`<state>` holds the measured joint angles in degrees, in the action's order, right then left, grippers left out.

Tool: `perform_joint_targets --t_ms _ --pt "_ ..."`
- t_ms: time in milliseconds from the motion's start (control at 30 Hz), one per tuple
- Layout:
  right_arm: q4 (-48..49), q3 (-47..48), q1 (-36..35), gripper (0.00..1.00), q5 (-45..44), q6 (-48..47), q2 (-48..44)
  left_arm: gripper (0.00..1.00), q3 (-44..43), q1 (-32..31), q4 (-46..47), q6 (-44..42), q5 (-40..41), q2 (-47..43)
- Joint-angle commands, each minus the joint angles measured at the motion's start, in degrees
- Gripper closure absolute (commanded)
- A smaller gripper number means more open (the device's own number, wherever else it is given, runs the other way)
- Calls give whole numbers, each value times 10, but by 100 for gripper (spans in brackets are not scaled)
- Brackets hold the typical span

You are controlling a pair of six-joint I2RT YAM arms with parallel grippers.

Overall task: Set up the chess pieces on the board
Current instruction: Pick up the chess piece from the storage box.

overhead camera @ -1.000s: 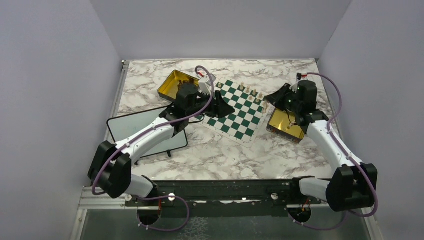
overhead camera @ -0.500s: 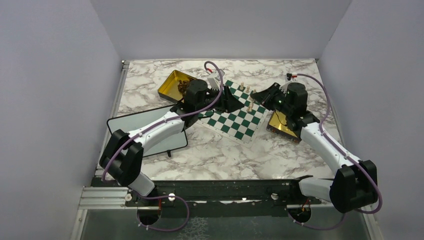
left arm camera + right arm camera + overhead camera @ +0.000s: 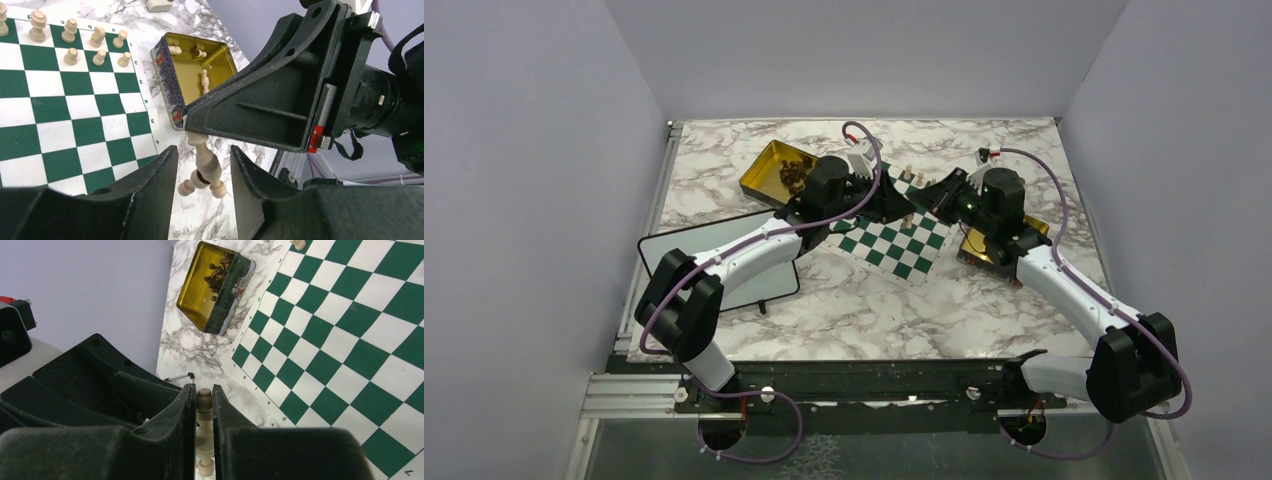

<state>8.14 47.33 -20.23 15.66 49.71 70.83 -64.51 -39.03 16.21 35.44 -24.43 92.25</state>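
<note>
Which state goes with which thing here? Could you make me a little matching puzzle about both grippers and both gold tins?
1 left gripper
2 right gripper
3 tin on the left arm's side
4 tin on the right arm's side

A holds dark pieces
B open
C holds a few pale pieces
D shut on a pale piece

Pairs: 1-B, 2-D, 3-A, 4-C

Plain pale lilac walls (image 3: 524, 150) on three sides, white-grey marbled tabletop (image 3: 864, 310), even light

Marble table (image 3: 854, 310) – gold tin (image 3: 764, 173) at far left, second gold tin (image 3: 980, 252) at right; black-framed whiteboard (image 3: 669, 262) lying flat near left edge
</note>
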Motion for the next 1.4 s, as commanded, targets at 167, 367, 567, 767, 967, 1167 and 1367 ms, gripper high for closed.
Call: perform_joint_targets --t_ms 167,367,567,767,967,1167,1367 --pt "34 0 -15 91 -21 11 5 58 -17 -2 15 -14 -18 14" --pt "37 -5 -19 91 -34 10 3 58 -8 -2 15 -16 -25 16" --pt "40 -9 -18 91 -39 10 6 58 -8 -2 15 -18 -33 20" --pt "46 -18 -18 91 -55 11 1 58 -4 -2 14 -21 -37 17" --pt "51 -16 -18 91 -50 15 7 58 -8 -1 12 -24 -44 24" --pt "52 -17 -19 92 -50 17 11 62 -12 -1 6 -30 -47 28" --pt "53 -17 -19 91 -51 16 12 65 -16 -1 0 -34 -48 29"
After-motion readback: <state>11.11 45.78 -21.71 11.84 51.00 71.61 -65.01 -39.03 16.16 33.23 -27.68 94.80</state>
